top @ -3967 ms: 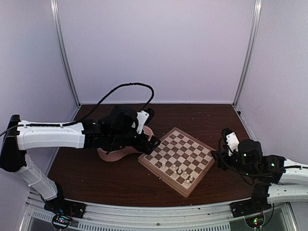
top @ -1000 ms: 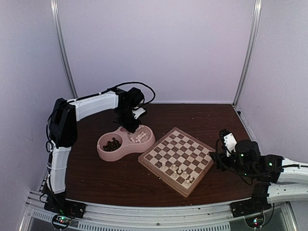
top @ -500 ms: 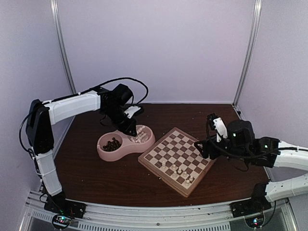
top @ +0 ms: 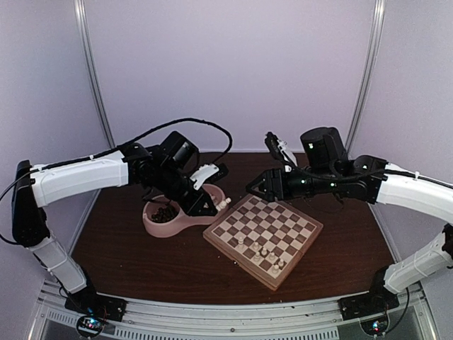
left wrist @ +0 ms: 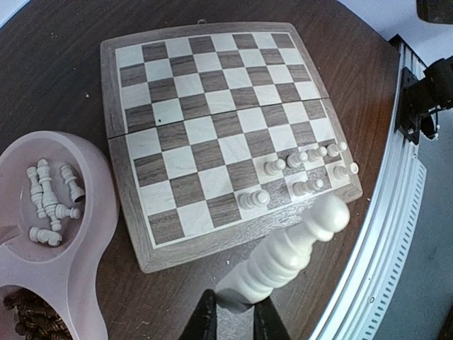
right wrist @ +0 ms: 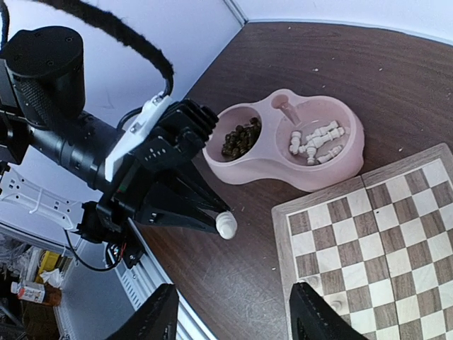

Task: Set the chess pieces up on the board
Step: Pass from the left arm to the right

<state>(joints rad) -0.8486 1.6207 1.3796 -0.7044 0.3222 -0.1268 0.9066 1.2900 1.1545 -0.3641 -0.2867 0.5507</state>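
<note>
The wooden board (top: 276, 216) (left wrist: 212, 106) (right wrist: 396, 227) lies angled at the table's middle. Several cream chess pieces (top: 263, 251) (left wrist: 304, 156) stand along its near edge. My left gripper (top: 216, 205) (left wrist: 233, 312) hangs just off the board's left corner, beside the pink dish. It is shut on the base of a cream chess piece (top: 224, 204) (left wrist: 290, 251) (right wrist: 226, 227) that sticks out past its fingertips. My right gripper (top: 256, 190) (right wrist: 237, 312) hovers open and empty above the board's far-left corner, its fingers (right wrist: 152, 322) spread wide, facing the left gripper.
A pink double-bowl dish (top: 152, 228) (left wrist: 106, 191) (right wrist: 311, 180) stands left of the board. It holds loose cream pieces (left wrist: 49, 202) (right wrist: 315, 142) in one bowl and dark pieces (top: 164, 212) (right wrist: 241, 138) in the other. The table's metal front rail (left wrist: 396, 212) runs close by.
The left gripper came out of the dish's white bowl toward the board carrying a cream piece. The right arm rose from the right side and reached over the board's far-left corner.
</note>
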